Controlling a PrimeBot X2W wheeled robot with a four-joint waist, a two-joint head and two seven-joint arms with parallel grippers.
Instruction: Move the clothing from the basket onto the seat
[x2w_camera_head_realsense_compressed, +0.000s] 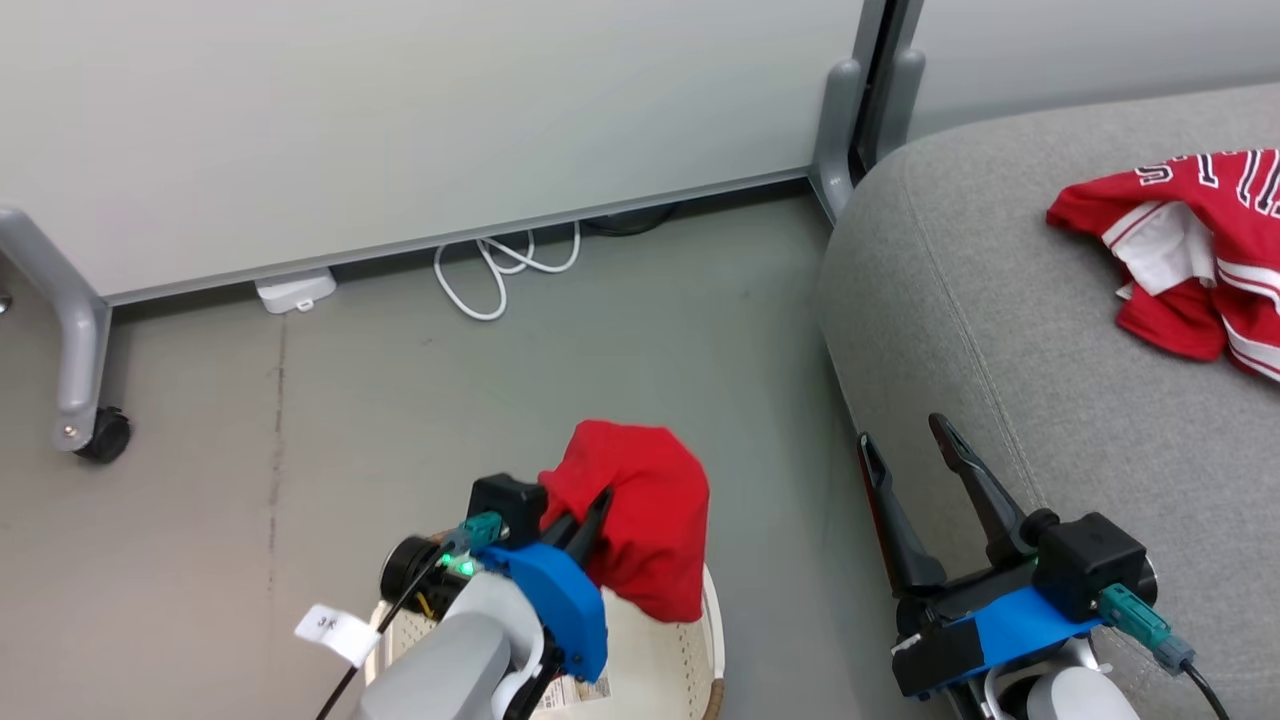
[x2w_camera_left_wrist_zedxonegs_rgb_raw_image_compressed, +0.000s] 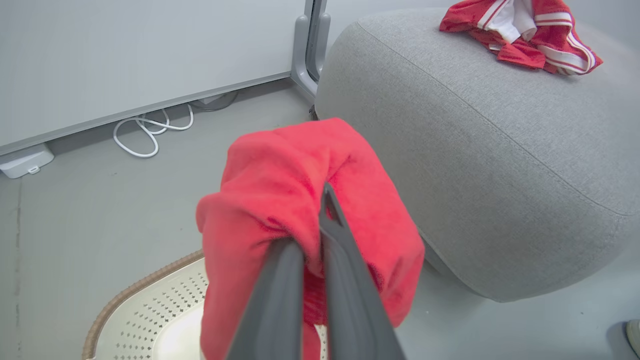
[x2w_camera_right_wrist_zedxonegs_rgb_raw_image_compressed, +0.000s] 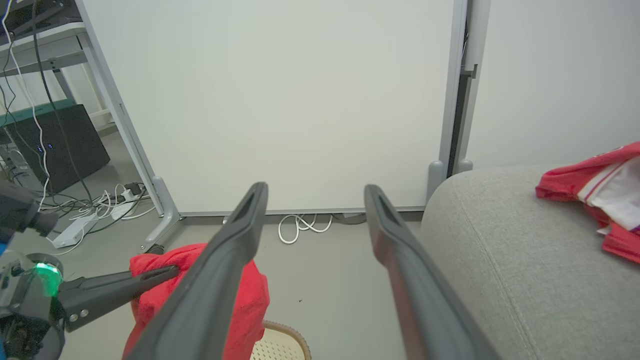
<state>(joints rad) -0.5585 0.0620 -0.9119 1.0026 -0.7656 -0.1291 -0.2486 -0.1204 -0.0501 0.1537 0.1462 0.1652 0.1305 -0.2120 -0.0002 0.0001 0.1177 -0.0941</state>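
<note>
My left gripper (x2w_camera_head_realsense_compressed: 585, 510) is shut on a plain red garment (x2w_camera_head_realsense_compressed: 640, 520), which hangs lifted above the cream basket (x2w_camera_head_realsense_compressed: 690, 650) at the bottom of the head view. In the left wrist view the red garment (x2w_camera_left_wrist_zedxonegs_rgb_raw_image_compressed: 300, 210) drapes over my closed fingers (x2w_camera_left_wrist_zedxonegs_rgb_raw_image_compressed: 330, 235), with the basket (x2w_camera_left_wrist_zedxonegs_rgb_raw_image_compressed: 150, 310) below. A second red jersey (x2w_camera_head_realsense_compressed: 1195, 260) with white trim and lettering lies on the grey seat (x2w_camera_head_realsense_compressed: 1000, 330) at the right. My right gripper (x2w_camera_head_realsense_compressed: 905, 435) stands open and holds nothing, beside the seat's near edge; its fingers (x2w_camera_right_wrist_zedxonegs_rgb_raw_image_compressed: 240, 240) show spread apart.
A white partition panel (x2w_camera_head_realsense_compressed: 400, 130) on wheeled grey legs (x2w_camera_head_realsense_compressed: 80, 350) stands behind the floor area. A white cable (x2w_camera_head_realsense_compressed: 500, 270) and power adapter (x2w_camera_head_realsense_compressed: 293, 290) lie at its base. A black box and cables (x2w_camera_right_wrist_zedxonegs_rgb_raw_image_compressed: 55, 145) sit far left in the right wrist view.
</note>
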